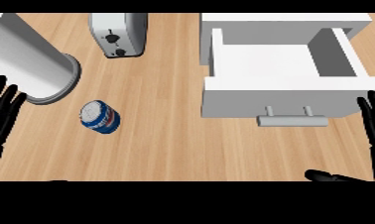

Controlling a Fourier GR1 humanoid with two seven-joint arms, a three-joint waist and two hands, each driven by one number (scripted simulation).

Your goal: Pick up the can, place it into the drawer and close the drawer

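A blue and white can [99,117] stands on the wooden counter at the left of middle. The white drawer [282,100] is pulled open at the right, its inside bare, with a grey handle [291,119] on its front. My left hand [9,109] shows at the left edge, fingers straight and up, a short way left of the can. My right hand [365,114] shows at the right edge beside the drawer front, fingers straight, with its thumb [330,175] at the lower right. Neither hand holds anything.
A large grey cylinder [33,64] lies at the upper left, close to the left hand. A silver toaster [117,33] stands at the back, left of the drawer. Bare wood lies between the can and the drawer.
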